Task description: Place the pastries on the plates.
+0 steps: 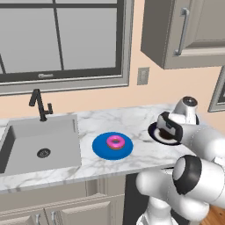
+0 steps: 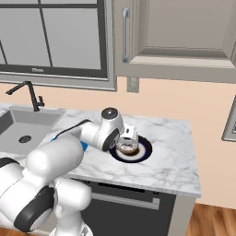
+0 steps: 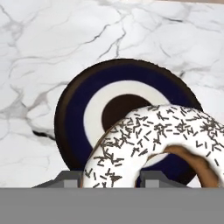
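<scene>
A pink-frosted pastry (image 1: 115, 142) lies in the middle of the bright blue plate (image 1: 99, 150) on the marble counter. To its right sits the dark navy plate (image 1: 154, 132) with a white ring and brown centre (image 3: 87, 96). My gripper (image 3: 111, 178) is shut on the other pastry (image 3: 144, 131), a white-glazed ring with dark sprinkles, held tilted low over that plate. The right base view has the gripper (image 2: 126, 140) and its pastry (image 2: 126, 148) over the plate's left half (image 2: 144, 154). I cannot tell whether pastry and plate touch.
A grey sink (image 1: 39, 140) with a black faucet (image 1: 40, 104) lies at the counter's left. A wall cabinet (image 1: 184, 30) hangs above the dark plate. The counter ends just right of that plate (image 2: 193, 161), with wooden floor below.
</scene>
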### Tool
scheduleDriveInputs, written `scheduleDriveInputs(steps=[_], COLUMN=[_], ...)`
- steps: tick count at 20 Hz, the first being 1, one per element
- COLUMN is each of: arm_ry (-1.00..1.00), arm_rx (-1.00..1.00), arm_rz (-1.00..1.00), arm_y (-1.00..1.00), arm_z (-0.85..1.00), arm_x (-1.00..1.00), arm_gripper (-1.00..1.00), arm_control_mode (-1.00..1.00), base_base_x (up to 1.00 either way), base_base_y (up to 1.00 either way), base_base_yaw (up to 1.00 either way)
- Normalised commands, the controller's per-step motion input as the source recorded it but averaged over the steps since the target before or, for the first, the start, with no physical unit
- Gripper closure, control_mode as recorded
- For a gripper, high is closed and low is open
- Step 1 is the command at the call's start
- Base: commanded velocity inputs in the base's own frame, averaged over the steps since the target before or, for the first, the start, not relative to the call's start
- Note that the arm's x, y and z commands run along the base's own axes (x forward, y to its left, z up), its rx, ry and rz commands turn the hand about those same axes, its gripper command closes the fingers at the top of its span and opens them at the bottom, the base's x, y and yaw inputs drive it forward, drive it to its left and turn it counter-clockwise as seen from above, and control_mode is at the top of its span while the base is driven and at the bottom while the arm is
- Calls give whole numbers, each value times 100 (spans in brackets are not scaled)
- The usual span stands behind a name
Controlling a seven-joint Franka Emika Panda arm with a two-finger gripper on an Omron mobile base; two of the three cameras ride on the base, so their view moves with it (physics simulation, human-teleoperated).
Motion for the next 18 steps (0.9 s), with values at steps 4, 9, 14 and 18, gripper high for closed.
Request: scheduleDriveInputs(steps=[4, 9, 14, 18], arm_ry=[5, 3, 4, 4], arm_rx=[2, 0, 0, 0], arm_rz=[6, 7, 8, 8], arm_y=[0, 0, 0, 0], arm_z=[-10, -27, -28, -28], arm_x=[13, 17, 6, 14], arm_gripper=[100, 100, 100, 100], arm_control_mode=[-100, -100, -100, -100], base_base_x=[0, 0, 0, 0], base_base_y=[0, 0, 0, 0], base_base_yaw=[0, 0, 0, 0])
